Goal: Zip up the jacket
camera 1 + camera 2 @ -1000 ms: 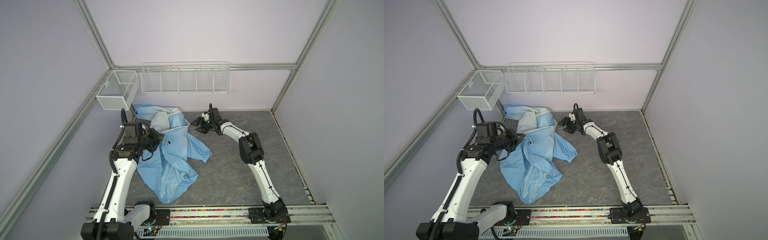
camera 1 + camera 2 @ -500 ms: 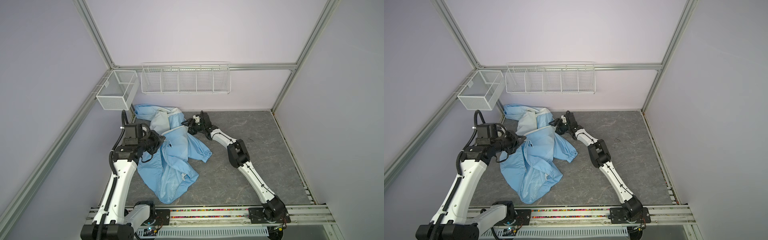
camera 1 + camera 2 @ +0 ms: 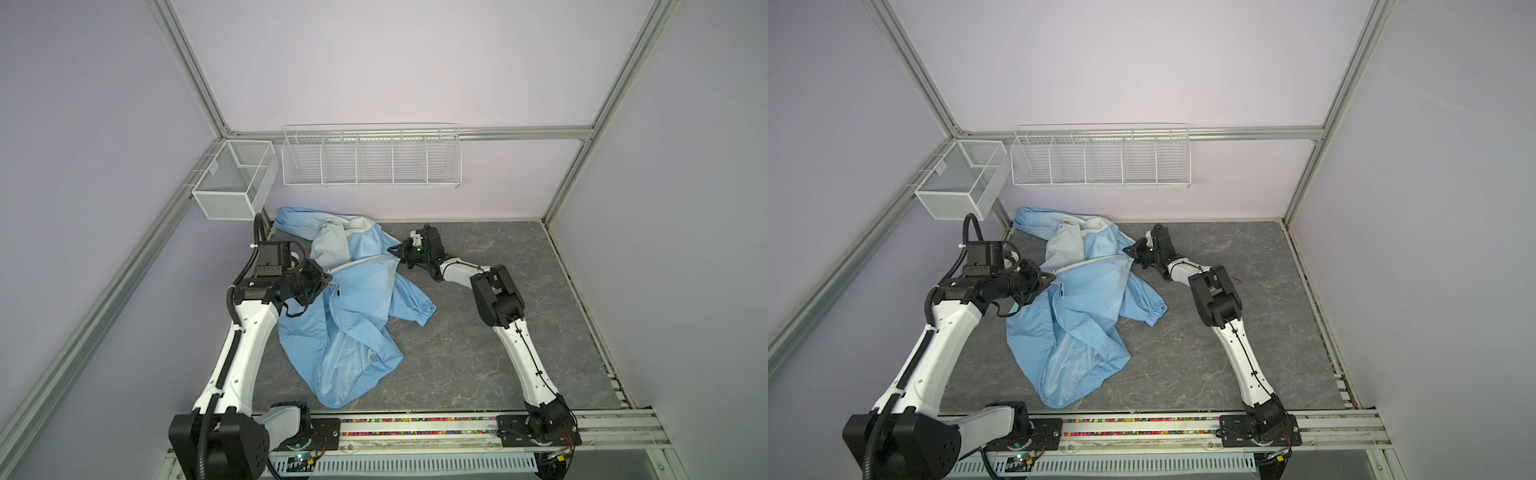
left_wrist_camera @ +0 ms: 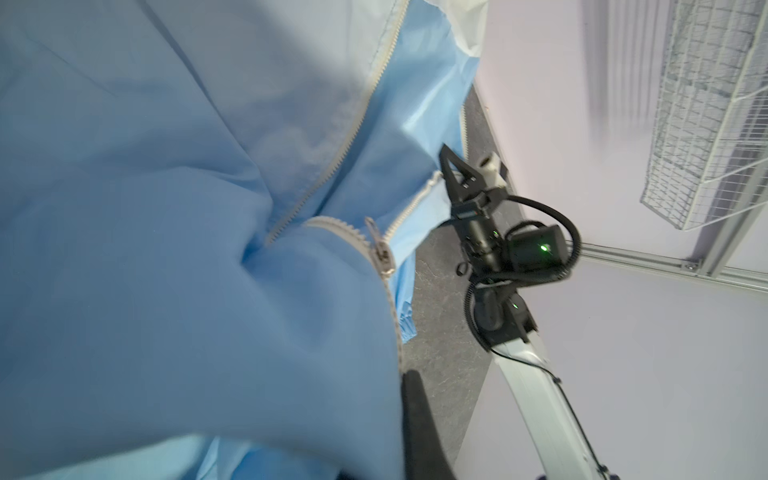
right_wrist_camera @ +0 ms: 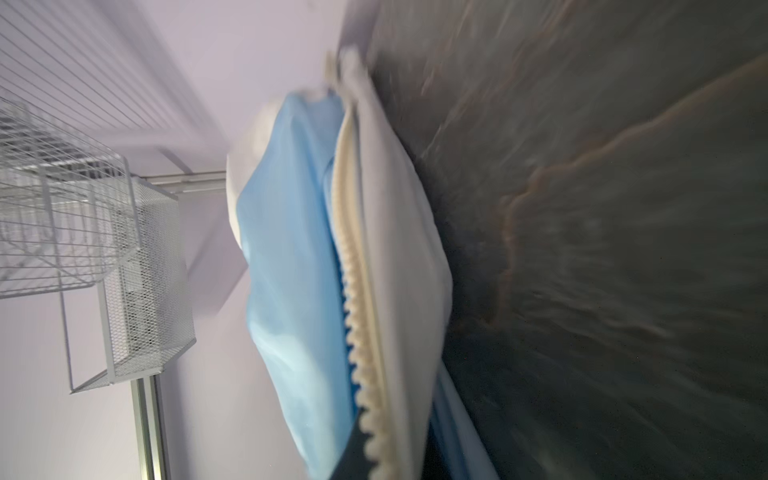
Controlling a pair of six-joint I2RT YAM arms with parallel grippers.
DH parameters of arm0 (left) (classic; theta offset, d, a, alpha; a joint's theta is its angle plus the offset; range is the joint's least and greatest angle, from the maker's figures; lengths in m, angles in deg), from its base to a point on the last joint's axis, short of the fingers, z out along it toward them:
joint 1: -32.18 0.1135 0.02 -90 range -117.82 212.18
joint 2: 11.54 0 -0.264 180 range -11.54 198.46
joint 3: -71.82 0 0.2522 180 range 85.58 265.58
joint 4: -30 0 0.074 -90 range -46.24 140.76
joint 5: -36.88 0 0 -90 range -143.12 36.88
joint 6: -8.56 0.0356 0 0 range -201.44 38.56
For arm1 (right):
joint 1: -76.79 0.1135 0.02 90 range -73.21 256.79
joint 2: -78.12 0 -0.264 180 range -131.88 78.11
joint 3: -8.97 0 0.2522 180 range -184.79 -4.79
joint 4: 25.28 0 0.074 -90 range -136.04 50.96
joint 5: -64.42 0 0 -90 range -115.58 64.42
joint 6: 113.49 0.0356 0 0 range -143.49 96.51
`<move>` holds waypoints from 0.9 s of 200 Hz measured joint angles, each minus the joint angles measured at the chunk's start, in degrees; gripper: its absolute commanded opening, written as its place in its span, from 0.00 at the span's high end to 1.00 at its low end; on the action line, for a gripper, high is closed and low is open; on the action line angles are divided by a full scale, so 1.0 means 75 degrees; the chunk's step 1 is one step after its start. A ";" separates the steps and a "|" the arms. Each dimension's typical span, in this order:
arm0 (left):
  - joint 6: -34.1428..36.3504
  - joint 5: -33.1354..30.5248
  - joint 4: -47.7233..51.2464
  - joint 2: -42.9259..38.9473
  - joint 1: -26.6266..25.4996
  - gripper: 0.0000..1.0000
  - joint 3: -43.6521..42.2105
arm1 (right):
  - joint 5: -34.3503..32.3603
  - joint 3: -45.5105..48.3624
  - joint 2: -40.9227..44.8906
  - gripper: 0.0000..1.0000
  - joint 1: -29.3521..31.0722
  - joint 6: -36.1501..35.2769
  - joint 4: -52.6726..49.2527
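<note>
on the floor's (image 3: 478,353) left, the jacket (image 3: 353,316) is lying collar toward the back wall (image 3: 374,83).
left gripper (image 3: 326,279) and right gripper (image 3: 394,250) are pinching its zipper (image 3: 361,262); only the left wrist view is showing the slider (image 4: 380,255).

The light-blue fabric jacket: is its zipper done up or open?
Mostly open: on the light-blue fabric jacket, two cream tooth rows spread apart beyond the small metal slider in the left wrist view.
</note>
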 measured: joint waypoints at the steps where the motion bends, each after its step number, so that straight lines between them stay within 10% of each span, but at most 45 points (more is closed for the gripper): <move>1: 0.0012 0.0000 0.0006 0.0020 0.0000 1.00 0.0017 | 0.0003 0.0099 0.0076 0.93 -0.0041 -0.0003 0.0041; 111: 0.1614 -0.0452 0.0487 0.5531 -0.2967 1.00 0.6353 | -0.0615 0.6339 0.6391 0.93 -0.3847 -0.2066 -0.1329; 165: 0.1734 -0.0385 0.0860 0.6662 -0.3765 1.00 0.7732 | -0.1320 0.6729 0.8708 0.92 -0.4870 -0.3509 -0.3958; 180: 0.1865 -0.0402 0.1011 0.6615 -0.3745 1.00 0.7726 | -0.1148 0.6508 0.8387 0.75 -0.4832 -0.3841 -0.4558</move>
